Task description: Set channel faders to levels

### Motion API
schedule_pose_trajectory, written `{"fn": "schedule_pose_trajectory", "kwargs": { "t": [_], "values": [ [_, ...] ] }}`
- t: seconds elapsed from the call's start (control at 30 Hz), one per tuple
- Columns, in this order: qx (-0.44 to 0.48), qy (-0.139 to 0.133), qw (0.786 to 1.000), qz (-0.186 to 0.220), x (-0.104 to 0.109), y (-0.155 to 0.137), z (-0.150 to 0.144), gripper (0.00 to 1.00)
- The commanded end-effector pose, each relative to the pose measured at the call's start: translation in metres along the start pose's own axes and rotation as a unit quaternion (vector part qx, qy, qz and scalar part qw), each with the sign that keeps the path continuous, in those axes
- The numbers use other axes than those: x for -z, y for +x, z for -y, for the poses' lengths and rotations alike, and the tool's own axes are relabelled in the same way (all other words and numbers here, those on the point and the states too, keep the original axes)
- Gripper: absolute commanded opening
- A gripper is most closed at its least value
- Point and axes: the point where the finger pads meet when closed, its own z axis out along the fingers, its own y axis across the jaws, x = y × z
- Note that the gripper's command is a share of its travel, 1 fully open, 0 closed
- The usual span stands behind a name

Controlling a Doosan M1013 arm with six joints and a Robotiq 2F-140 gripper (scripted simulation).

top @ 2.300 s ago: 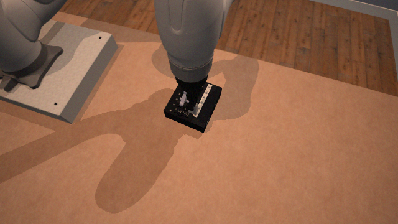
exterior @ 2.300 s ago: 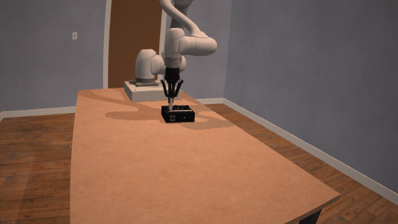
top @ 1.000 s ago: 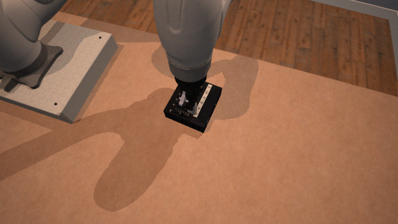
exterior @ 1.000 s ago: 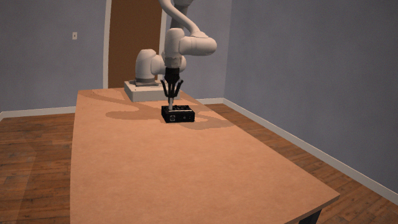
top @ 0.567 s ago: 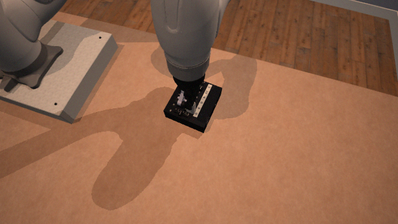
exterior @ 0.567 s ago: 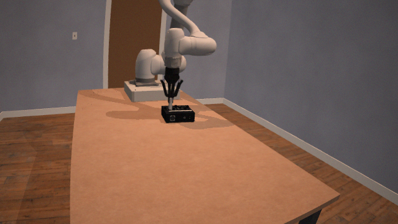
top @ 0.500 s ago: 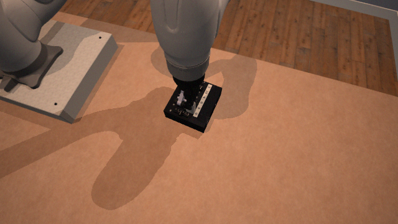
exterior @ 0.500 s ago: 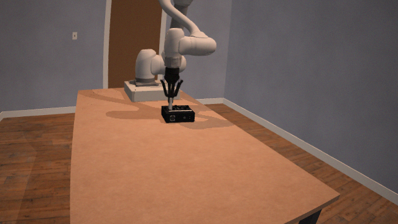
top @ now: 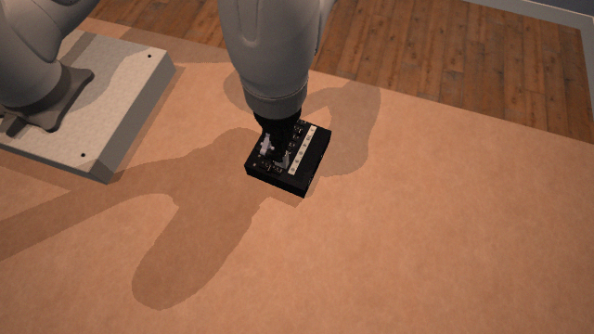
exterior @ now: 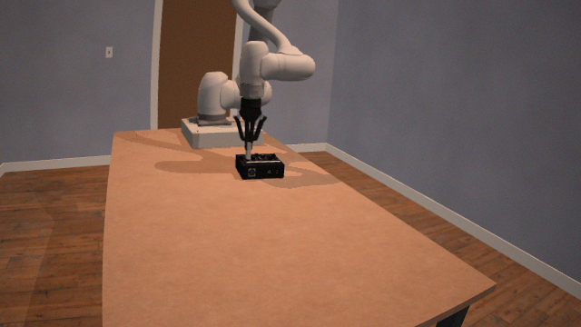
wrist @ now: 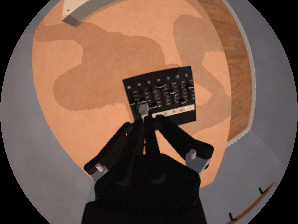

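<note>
closed hand (wrist: 147, 117), tips over lighting desk (wrist: 174, 90)

A brown door (exterior: 196, 64) with a pale frame is seen in the grey-blue wall (exterior: 436, 91), what may be a light switch (exterior: 109, 52) is fixed beside it, and a wooden plank floor (exterior: 50, 236) is skirted by a white baseboard (exterior: 454, 218).

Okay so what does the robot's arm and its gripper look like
The arm is smooth, rounded, pale grey-white, with bulbous joint housings and no visible cables. Its gripper is black with thin linkage fingers and light grey fingertip pads. No markings are legible.
</note>
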Motion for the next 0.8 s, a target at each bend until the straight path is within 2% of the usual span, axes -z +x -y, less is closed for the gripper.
{"fn": "schedule_pose_trajectory", "kwargs": {
  "t": [0.0,0.77],
  "values": [
    [0.0,0.0,1.0,0.0,0.0,0.001,0.0,0.0],
    [0.0,0.0,1.0,0.0,0.0,0.013,0.0,0.0]
  ]
}}
